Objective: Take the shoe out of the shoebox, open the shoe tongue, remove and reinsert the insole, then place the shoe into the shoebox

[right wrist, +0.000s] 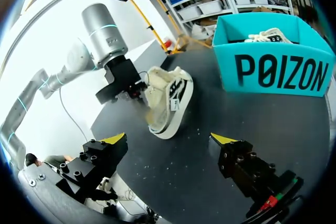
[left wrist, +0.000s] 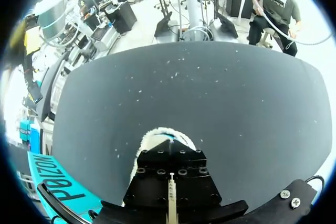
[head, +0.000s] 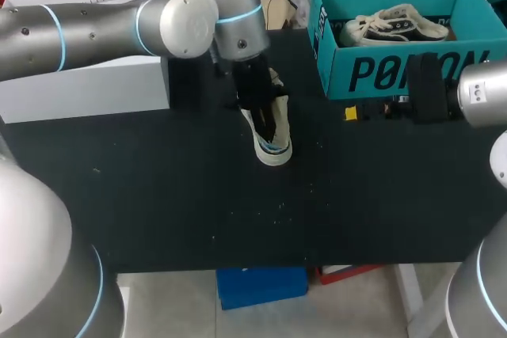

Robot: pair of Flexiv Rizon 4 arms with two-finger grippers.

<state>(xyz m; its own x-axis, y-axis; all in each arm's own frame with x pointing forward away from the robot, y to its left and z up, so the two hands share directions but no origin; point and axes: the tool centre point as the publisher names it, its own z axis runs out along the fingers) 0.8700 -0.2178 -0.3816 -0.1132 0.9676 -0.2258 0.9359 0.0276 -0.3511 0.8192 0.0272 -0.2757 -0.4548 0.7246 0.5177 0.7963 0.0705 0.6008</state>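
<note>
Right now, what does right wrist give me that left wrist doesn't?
Right wrist only: the whole shoe with the left gripper at it, the right gripper open, and a second shoe inside the shoebox. Left wrist only: little extra, just the table ahead of the shoe's toe. Both: the shoe, the table and the teal shoebox, though left wrist catches only a corner of it.

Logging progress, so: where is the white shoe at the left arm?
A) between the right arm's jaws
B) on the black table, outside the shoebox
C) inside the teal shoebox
B: the white shoe rests on the black table under the left arm, apart from the teal shoebox.
</note>
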